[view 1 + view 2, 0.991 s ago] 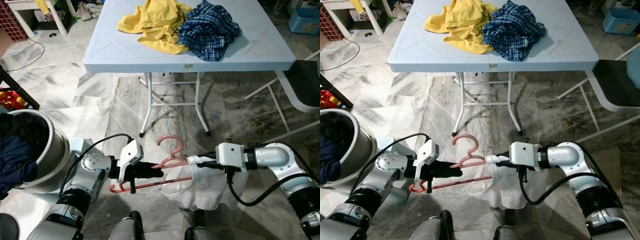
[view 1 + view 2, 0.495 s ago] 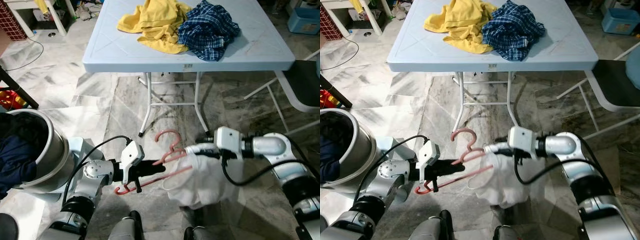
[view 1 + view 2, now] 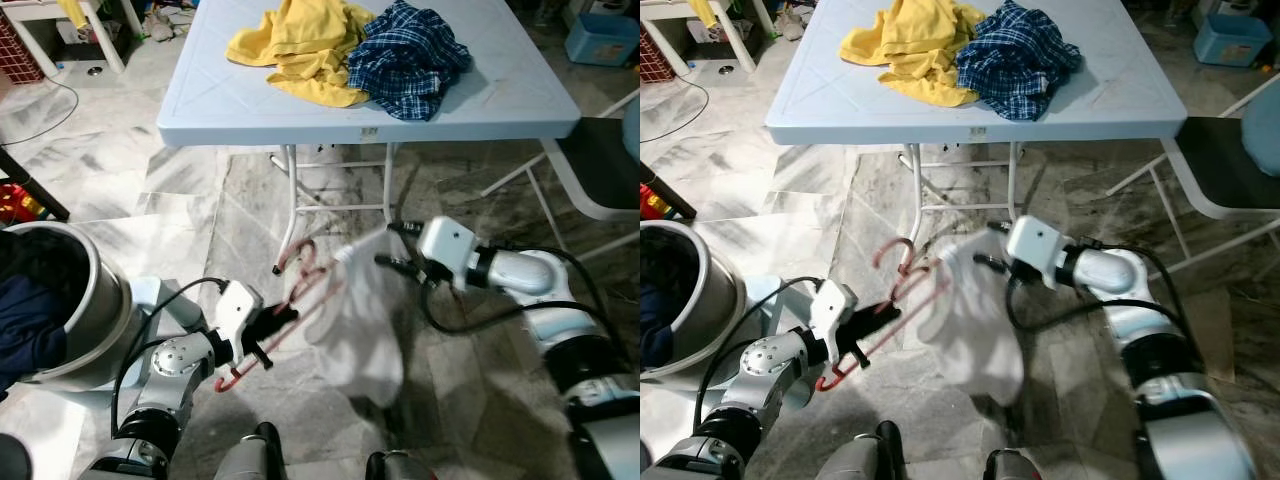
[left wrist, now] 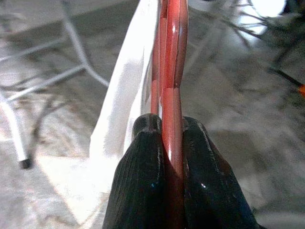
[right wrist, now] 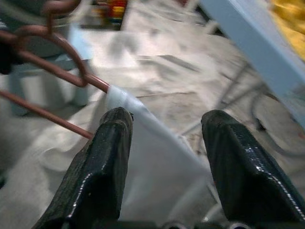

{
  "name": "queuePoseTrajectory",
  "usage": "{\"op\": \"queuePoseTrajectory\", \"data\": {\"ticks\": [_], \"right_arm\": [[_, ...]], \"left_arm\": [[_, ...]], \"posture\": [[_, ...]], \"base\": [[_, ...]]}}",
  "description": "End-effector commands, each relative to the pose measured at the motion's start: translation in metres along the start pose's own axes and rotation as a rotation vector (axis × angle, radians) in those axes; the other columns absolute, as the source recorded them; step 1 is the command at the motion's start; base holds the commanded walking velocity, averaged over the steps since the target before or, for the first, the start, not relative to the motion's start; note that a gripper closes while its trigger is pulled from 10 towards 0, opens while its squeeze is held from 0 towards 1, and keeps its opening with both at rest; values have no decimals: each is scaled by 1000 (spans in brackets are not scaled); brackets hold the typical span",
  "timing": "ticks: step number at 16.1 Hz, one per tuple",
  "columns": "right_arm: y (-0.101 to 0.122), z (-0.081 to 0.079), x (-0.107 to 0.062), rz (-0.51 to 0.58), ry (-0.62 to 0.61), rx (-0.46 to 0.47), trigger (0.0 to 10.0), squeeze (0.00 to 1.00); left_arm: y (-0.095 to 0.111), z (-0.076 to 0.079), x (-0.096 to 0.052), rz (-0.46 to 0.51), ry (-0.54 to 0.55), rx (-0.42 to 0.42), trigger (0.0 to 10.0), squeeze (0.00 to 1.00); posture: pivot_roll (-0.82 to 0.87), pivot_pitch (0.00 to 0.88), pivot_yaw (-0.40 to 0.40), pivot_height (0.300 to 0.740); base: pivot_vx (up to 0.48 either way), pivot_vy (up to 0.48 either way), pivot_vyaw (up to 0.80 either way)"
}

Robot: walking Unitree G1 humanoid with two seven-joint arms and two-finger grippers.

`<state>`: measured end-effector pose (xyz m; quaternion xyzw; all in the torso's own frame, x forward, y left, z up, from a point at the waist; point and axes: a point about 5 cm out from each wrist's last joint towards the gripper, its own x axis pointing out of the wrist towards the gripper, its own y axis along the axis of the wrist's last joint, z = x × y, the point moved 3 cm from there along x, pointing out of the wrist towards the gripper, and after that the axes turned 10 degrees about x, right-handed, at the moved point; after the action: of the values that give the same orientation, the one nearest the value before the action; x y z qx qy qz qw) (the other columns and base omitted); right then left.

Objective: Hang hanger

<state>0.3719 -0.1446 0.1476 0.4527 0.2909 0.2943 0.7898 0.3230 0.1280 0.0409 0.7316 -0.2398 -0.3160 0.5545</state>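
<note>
The left claw (image 3: 268,325) is clamped tight on the pink hanger (image 3: 300,290), its two black fingers (image 4: 143,167) pressed against the bar from either side, as the left wrist view shows plainly. The hanger sits low in front of the robot, over the marble floor (image 3: 200,200) and below the near edge of the table (image 3: 300,120), with its hook toward the table leg. A white garment (image 3: 355,330) drapes from the hanger's right end and hangs down, blurred.

Half a second ago the right claw (image 3: 385,247) was closed on the garment at the hanger's shoulder. Now its fingers stand wide apart, with the cloth and the hanger tip lying between them in the right wrist view but not gripped. It has also lifted up and away toward the table's near edge, while the left arm has tilted the hanger so the hooked end points higher.

That suggests the dressing step is only half done: the garment looks to be resting on the hanger by itself, and the left claw alone carries the load. What remains, as I judge it, is getting the garment's other shoulder onto the hanger's bare left end. The cloth seems to hold by one shoulder only, so it could slide off.

On the table's far side lie a yellow shirt (image 3: 290,45) and a blue plaid shirt (image 3: 405,55); a laundry drum (image 3: 60,300) stands at the robot's left.
</note>
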Motion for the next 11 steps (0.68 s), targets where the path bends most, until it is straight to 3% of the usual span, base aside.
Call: {"op": "queuePoseTrajectory", "data": {"ticks": [1,2,3,7,10,11], "right_arm": [[-8,2,4,-23,-94,76,10000,1000],[-10,2,6,-24,-120,106,10000,1000],[-17,-4,9,-16,-162,197,10000,1000],[-36,-37,23,-11,-237,427,10000,1000],[-38,-37,25,-5,-321,488,10000,996],[-39,-34,25,-7,-359,488,10000,757]], "left_arm": [[11,-8,3,44,48,36,0,0],[12,-8,4,50,55,39,0,0],[17,-9,7,68,58,42,0,0],[37,-1,22,143,14,66,0,0],[43,0,27,155,-4,80,0,0],[46,1,28,166,-10,81,0,0]], "posture": [[-35,206,23,740],[-35,206,23,740],[-34,209,20,740],[-42,215,29,740],[-49,214,34,740],[-49,214,34,740]], "base": [[0,0,0],[0,0,0],[0,0,0],[0,0,0],[0,0,0],[0,0,0]]}}
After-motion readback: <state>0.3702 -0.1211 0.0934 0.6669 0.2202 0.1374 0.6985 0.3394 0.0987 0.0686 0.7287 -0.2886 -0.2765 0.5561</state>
